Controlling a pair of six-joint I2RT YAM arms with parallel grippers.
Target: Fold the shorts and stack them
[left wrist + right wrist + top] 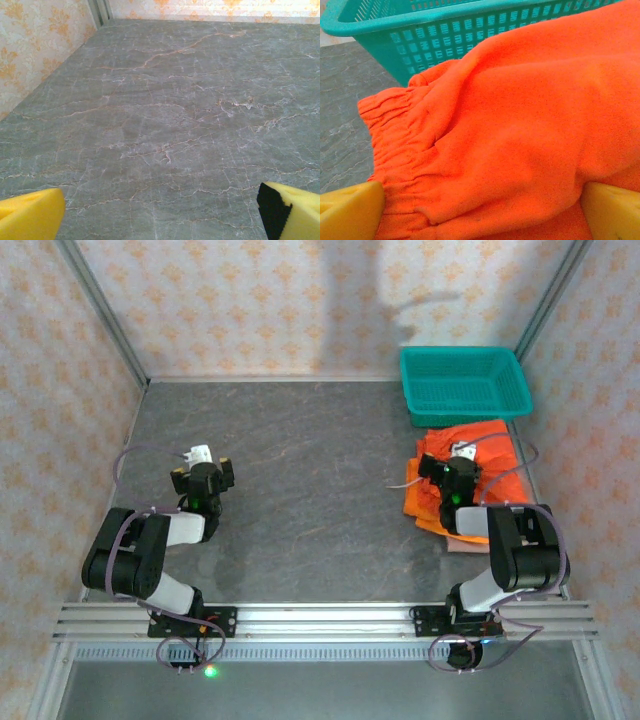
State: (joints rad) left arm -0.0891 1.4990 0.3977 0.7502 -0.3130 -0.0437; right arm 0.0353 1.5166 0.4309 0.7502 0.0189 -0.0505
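The grey marble-look table (320, 490) takes most of the space, with patterned walls around it. In the far right corner stands a teal plastic basket (470, 412). Just in front of the basket, touching its near wall in the right wrist view, lie the orange shorts (495, 455) in a loose pile on the right side of the table. At the near edge of this pile a paler, pinkish cloth (462, 543) comes out from under it; this is perhaps the pink pair, but it is too small to be sure.

The right gripper (460, 455) is low over the orange pile. Its yellow pads (350, 210) stand wide apart, with the gathered elastic waistband (395, 130) between them, and they close on nothing.

The left gripper (200, 455) is on the left side, well apart from the shorts. It is over bare table, and its fingers (30, 215) are also spread wide, holding nothing.
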